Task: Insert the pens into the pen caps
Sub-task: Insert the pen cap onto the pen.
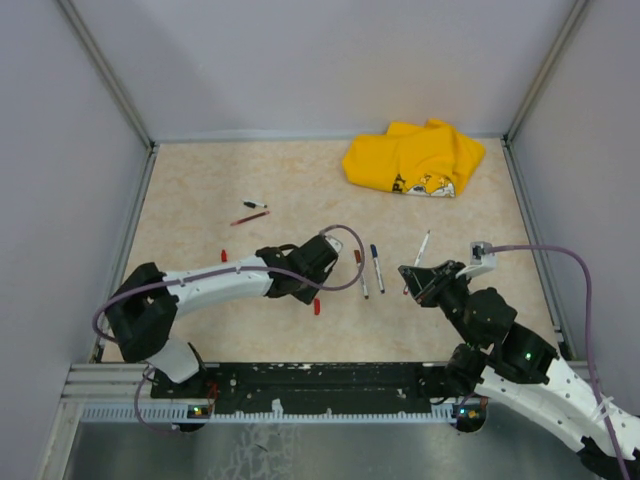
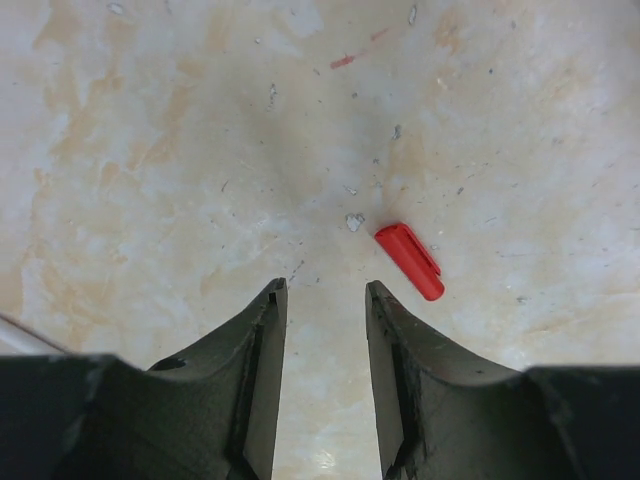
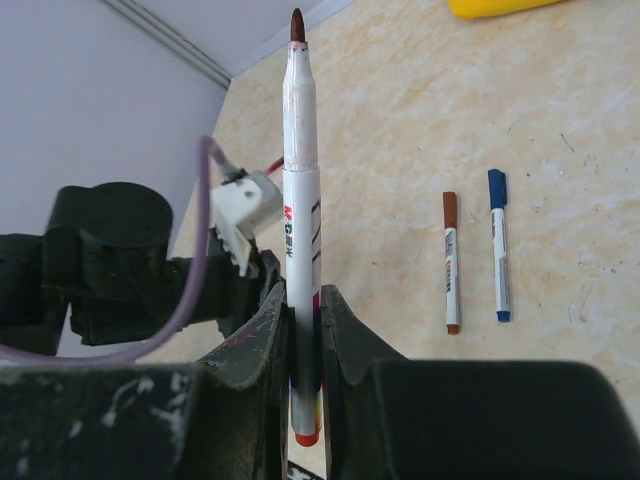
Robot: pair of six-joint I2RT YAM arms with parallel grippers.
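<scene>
A red pen cap [image 2: 408,260] lies on the table just ahead and to the right of my left gripper [image 2: 323,290], which is open with nothing between its fingers. From above, this cap [image 1: 317,307] sits right by the left gripper [image 1: 306,290]. My right gripper [image 3: 303,295] is shut on a white-barrelled pen [image 3: 300,180] with its bare dark red nib pointing away. In the top view that pen [image 1: 422,247] sticks out past the right gripper [image 1: 412,278]. Two capped pens, a brown one [image 3: 451,262] and a blue one [image 3: 498,245], lie side by side between the arms.
A second red cap [image 1: 224,255] lies just beyond the left forearm. Two more pens, a black-ended one [image 1: 255,205] and a red one [image 1: 250,217], lie at the far left. A crumpled yellow cloth [image 1: 415,158] sits at the back right. Grey walls enclose the table.
</scene>
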